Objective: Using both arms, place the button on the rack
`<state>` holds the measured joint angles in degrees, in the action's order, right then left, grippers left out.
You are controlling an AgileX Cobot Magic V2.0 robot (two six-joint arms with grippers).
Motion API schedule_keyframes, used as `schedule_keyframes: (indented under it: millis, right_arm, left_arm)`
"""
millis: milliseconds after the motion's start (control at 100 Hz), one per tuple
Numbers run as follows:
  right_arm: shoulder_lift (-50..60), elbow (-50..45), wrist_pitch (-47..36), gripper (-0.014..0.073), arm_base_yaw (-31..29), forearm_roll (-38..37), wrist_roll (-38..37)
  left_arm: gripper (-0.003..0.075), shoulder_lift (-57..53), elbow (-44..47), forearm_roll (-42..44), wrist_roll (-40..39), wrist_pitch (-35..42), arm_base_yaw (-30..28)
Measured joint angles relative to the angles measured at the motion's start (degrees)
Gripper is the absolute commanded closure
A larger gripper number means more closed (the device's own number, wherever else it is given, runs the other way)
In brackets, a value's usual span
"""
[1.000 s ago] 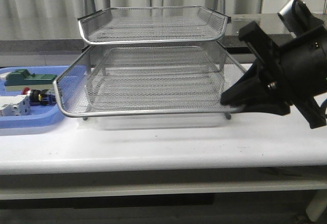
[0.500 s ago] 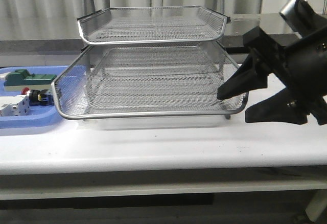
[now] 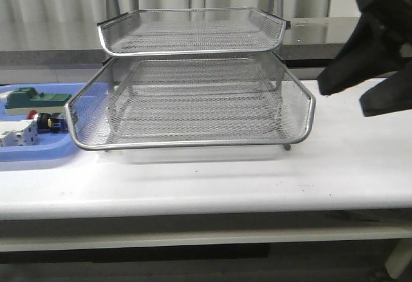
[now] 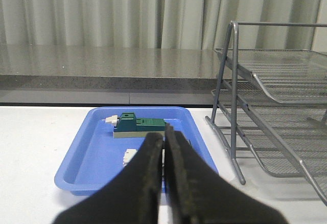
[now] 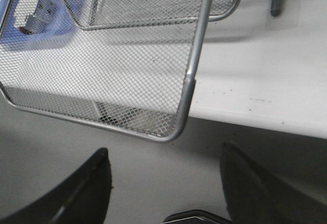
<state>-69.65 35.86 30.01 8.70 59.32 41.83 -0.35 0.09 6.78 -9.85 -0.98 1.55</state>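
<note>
The rack (image 3: 193, 82) is standing on the white worktop (image 3: 212, 179). The right end effector (image 3: 373, 82) is hovering beside it, fingers spread apart. The left end effector (image 4: 164, 183) is sitting pressed together. The button (image 3: 48, 122) is lying in the blue tray (image 3: 38, 156). No legible writing.

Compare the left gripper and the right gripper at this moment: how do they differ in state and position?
The left gripper is shut, fingers pressed together; the right gripper is open, fingers spread wide. The left gripper faces the blue tray; the right gripper sits by the rack's pulled-out bottom tray. Both are black and hold nothing.
</note>
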Motion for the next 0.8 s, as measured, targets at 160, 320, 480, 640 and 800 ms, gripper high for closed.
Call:
schedule_keyframes:
  millis: [160,320,480,640,800]
  right_arm:
    - [7.8,0.0,0.6,0.0128,0.0,-15.1,-10.7]
    - [14.7,0.1,4.0,0.0128,0.0,-29.8,-22.1]
    - [19.9,2.6,10.2,0.0128,0.0,-44.7,-33.3]
    - [24.3,5.8,17.0,0.0128,0.0,-54.9,-40.6]
    - [29.2,7.9,22.9,0.0128,0.0,-61.0,-45.5]
  left_arm:
    - [0.0716,0.0,0.0,0.0,0.0,0.0,0.0]
    - [0.0716,0.0,0.0,0.0,0.0,0.0,0.0]
    - [0.0716,0.0,0.0,0.0,0.0,0.0,0.0]
    - [0.0716,0.0,0.0,0.0,0.0,0.0,0.0]
    - [0.0716,0.0,0.0,0.0,0.0,0.0,0.0]
